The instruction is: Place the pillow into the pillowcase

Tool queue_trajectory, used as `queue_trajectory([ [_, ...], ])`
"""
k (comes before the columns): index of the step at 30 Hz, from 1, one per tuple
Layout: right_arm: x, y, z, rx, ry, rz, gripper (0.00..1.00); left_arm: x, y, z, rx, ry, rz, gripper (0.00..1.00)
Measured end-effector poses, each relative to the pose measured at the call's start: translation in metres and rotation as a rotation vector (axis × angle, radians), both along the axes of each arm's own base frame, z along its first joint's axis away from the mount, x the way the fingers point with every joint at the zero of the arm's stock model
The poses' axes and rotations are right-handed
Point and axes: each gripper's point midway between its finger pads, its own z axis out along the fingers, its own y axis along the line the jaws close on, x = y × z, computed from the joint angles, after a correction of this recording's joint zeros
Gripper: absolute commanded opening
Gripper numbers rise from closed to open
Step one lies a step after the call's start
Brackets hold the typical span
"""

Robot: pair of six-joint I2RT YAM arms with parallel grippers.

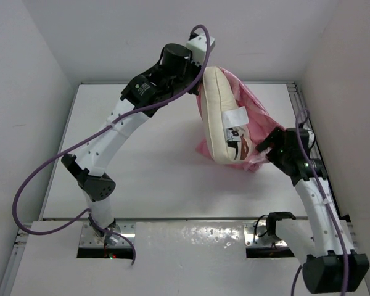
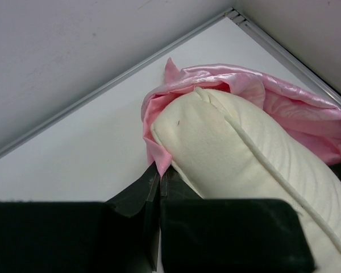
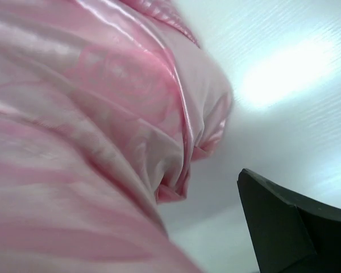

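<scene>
The cream pillow point(image 1: 219, 114) stands on end at the table's back centre, its white tag facing me. It sits partly inside the pink satin pillowcase point(image 1: 250, 114), which bunches behind it and to its right. My left gripper point(image 1: 205, 66) is up at the pillow's top end, shut on the pillowcase's edge. In the left wrist view the left gripper point(image 2: 159, 173) pinches a pink fold beside the pillow point(image 2: 233, 153), with the pillowcase point(image 2: 290, 102) wrapping its far end. My right gripper point(image 1: 268, 143) is low by the pillowcase's lower right corner, open. The right wrist view shows one finger point(image 3: 290, 227); the pillowcase point(image 3: 91, 114) hides the other.
White walls close in the white table point(image 1: 148, 172) on three sides. A metal rail point(image 1: 294, 92) runs along the right and back edges. A purple cable point(image 1: 55, 160) loops off the left arm. The right arm's base point(image 1: 330, 271) stands at the near right.
</scene>
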Motion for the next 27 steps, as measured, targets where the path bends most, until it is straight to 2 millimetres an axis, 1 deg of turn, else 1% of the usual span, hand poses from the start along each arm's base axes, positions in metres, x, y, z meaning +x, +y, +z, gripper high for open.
queue_trajectory([
  [2, 0.0, -0.006, -0.011, 0.075, -0.018, -0.03, 0.99, -0.001, -0.001, 0.0, 0.0, 0.001, -0.003, 0.0],
  [4, -0.004, -0.001, -0.017, 0.131, -0.047, -0.014, 0.99, -0.003, -0.002, 0.0, 0.0, 0.0, -0.009, 0.0],
  [7, -0.004, 0.012, -0.01, 0.182, -0.095, 0.044, 0.99, -0.005, -0.004, 0.001, -0.002, -0.001, -0.013, 0.0],
  [8, -0.002, 0.015, -0.007, 0.192, -0.113, 0.06, 0.97, -0.005, -0.004, 0.001, -0.002, -0.001, -0.013, 0.0],
  [9, 0.001, 0.018, -0.004, 0.201, -0.139, 0.074, 0.9, -0.005, -0.004, 0.001, -0.001, -0.001, -0.013, 0.0],
  [10, 0.002, 0.02, -0.002, 0.209, -0.16, 0.087, 0.77, -0.005, -0.004, 0.001, -0.001, -0.001, -0.013, 0.0],
  [11, 0.003, 0.022, -0.002, 0.218, -0.181, 0.099, 0.5, -0.005, -0.003, 0.001, 0.0, -0.001, -0.013, 0.0],
  [14, 0.004, 0.029, 0.002, 0.246, -0.216, 0.125, 0.0, -0.005, -0.003, 0.001, 0.003, -0.004, -0.014, 0.0],
  [17, 0.008, 0.029, 0.017, 0.237, -0.223, 0.137, 0.0, -0.003, -0.001, 0.001, 0.017, -0.015, -0.007, 0.0],
  [18, 0.012, 0.028, 0.03, 0.226, -0.223, 0.144, 0.0, -0.002, 0.001, 0.002, 0.024, -0.02, -0.001, 0.0],
  [19, 0.017, 0.027, 0.046, 0.21, -0.232, 0.154, 0.0, 0.0, 0.004, 0.002, 0.036, -0.03, 0.009, 0.0],
  [20, 0.024, 0.026, 0.072, 0.188, -0.252, 0.172, 0.0, 0.002, 0.007, 0.003, 0.046, -0.037, 0.022, 0.0],
  [21, 0.033, 0.026, 0.104, 0.169, -0.282, 0.189, 0.0, 0.005, 0.011, 0.005, 0.057, -0.049, 0.035, 0.0],
  [23, 0.056, 0.024, 0.183, 0.114, -0.377, 0.231, 0.0, 0.012, 0.024, 0.015, 0.076, -0.088, 0.073, 0.0],
  [24, 0.067, 0.024, 0.228, 0.091, -0.443, 0.249, 0.0, 0.017, 0.035, 0.027, 0.077, -0.123, 0.104, 0.0],
  [25, 0.077, 0.025, 0.28, 0.071, -0.534, 0.271, 0.0, 0.022, 0.044, 0.04, 0.069, -0.156, 0.132, 0.0],
  [26, 0.081, 0.026, 0.324, 0.057, -0.621, 0.29, 0.0, 0.027, 0.058, 0.058, 0.059, -0.204, 0.172, 0.0],
  [27, 0.08, 0.029, 0.371, 0.043, -0.729, 0.308, 0.0, 0.031, 0.07, 0.073, 0.046, -0.242, 0.203, 0.0],
])
